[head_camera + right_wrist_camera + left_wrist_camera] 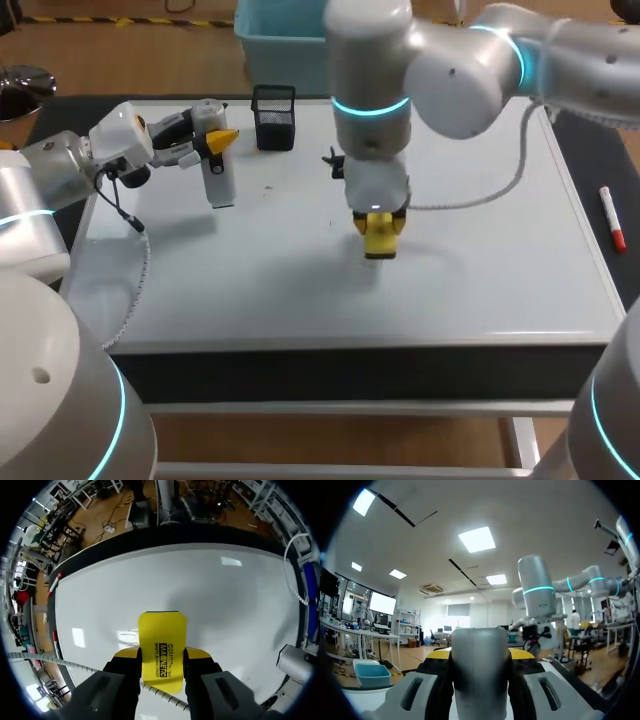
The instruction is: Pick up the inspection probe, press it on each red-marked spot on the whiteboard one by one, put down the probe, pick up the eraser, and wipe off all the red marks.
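Note:
The inspection probe (pixel 220 183), a grey-white cylinder, hangs upright over the whiteboard's (pixel 480 260) far left part, with my left gripper (pixel 222 140) shut on its upper end. In the left wrist view the probe (pixel 479 680) fills the gap between the fingers of the left gripper (pixel 480 655). My right gripper (pixel 380 226) points straight down at the board's middle, shut on the yellow eraser (pixel 381 242). In the right wrist view the eraser (pixel 162 635) is held above the white surface, between the fingers of the right gripper (pixel 161 656). I see no red marks on the board.
A black mesh pen holder (pixel 274 117) stands at the back of the board. A red marker (pixel 612 218) lies on the dark strip beyond the board's right edge. My right arm's cable (pixel 500 190) trails across the board.

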### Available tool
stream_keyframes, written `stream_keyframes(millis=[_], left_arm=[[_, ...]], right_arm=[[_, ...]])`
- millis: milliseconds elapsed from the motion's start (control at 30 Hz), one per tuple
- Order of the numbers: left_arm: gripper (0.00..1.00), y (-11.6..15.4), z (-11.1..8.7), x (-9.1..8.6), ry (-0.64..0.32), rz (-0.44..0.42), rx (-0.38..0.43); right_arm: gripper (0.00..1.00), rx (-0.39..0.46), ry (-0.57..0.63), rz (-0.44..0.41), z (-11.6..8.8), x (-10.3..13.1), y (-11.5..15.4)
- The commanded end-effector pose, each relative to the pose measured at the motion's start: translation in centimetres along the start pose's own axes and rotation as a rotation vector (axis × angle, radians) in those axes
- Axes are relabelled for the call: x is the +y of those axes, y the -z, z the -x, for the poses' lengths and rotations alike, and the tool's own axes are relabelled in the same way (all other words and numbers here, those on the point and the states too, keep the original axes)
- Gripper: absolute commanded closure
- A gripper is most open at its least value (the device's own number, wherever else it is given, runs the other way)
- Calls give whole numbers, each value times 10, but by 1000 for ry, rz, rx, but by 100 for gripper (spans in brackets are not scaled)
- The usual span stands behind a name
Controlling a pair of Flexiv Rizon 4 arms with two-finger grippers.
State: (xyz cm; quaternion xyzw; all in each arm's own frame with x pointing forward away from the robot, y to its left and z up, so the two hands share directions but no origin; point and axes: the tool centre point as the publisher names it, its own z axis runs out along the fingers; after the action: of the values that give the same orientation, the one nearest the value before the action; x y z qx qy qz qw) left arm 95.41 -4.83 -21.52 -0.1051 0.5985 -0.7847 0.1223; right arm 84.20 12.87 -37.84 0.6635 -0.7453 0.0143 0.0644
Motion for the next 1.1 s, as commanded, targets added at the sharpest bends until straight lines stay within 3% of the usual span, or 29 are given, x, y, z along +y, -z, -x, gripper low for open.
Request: stream_keyframes(millis=[33, 400, 1100], left_arm=[[100, 0, 1, 0, 0, -2, 1], [100, 0, 1, 0, 0, -2, 1], [100, 0, 1, 0, 0, -2, 1]], right_arm=[[100, -3, -3, -11, 8, 9, -3], [100, -43, 30, -27, 24, 27, -20], [100, -48, 81, -61, 29, 25, -28]])
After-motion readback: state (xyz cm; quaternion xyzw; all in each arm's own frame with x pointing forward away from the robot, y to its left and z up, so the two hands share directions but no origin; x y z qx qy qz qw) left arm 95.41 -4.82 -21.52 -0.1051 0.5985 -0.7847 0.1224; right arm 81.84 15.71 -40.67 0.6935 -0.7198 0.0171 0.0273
